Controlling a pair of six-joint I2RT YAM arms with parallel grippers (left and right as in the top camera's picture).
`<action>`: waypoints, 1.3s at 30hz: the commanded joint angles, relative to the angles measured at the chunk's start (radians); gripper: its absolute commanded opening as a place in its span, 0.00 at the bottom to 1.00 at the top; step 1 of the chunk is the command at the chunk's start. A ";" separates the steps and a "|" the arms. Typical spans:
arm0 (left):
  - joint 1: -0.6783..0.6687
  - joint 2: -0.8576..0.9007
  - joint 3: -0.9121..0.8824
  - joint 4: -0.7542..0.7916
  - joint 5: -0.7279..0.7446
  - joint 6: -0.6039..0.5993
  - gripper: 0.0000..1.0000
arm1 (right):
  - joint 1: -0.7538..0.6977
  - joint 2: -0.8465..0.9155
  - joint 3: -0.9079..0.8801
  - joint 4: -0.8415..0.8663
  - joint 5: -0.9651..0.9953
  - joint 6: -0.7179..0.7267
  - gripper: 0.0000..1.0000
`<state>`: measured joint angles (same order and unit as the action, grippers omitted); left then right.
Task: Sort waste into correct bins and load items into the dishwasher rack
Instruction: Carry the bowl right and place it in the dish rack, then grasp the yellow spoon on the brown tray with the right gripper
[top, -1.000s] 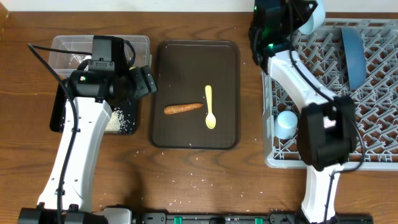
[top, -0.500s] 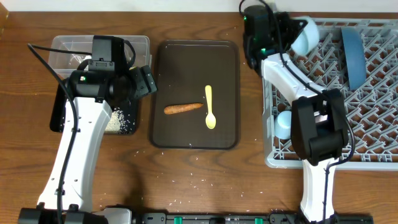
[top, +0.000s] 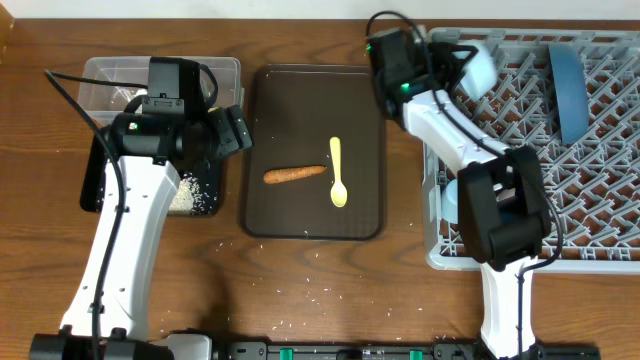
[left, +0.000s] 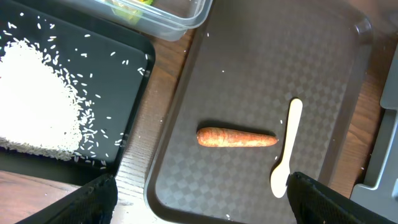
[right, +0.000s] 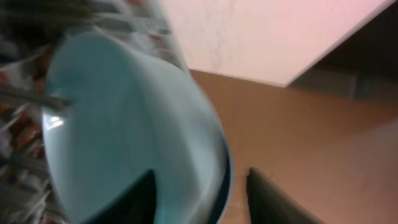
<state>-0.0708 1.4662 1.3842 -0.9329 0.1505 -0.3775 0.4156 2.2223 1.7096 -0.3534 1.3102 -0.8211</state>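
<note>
Overhead: we note the left gripper (top: 232, 130) above the black tray (top: 92, 190), which holds rice (top: 195, 195), with the clear box (top: 105, 75) just behind. The carrot (top: 295, 175) and yellow spoon (top: 338, 185) lie apart on the brown serving tray (top: 300, 100). The right gripper (top: 452, 62) is at the rack (top: 600, 200) corner with the light blue bowl (top: 480, 68). The blue plate (top: 568, 90) stands on edge in the rack, the light blue cup (top: 460, 200) near its left side. Left wrist: fingers spread wide, holding nothing. Right wrist: blurred, fingers opening around the bowl's rim.
</note>
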 joint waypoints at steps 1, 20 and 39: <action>0.004 0.003 0.006 -0.002 -0.006 -0.001 0.89 | 0.048 0.005 -0.004 -0.021 0.010 0.020 0.55; 0.004 0.003 0.006 -0.002 -0.006 -0.001 0.89 | 0.111 -0.182 -0.002 0.156 -0.284 0.324 0.99; 0.004 0.003 0.006 -0.002 -0.006 -0.001 0.89 | 0.161 -0.174 -0.034 -0.469 -1.447 1.210 0.56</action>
<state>-0.0708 1.4662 1.3842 -0.9325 0.1505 -0.3771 0.5640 2.0377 1.7039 -0.8185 -0.0341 0.2337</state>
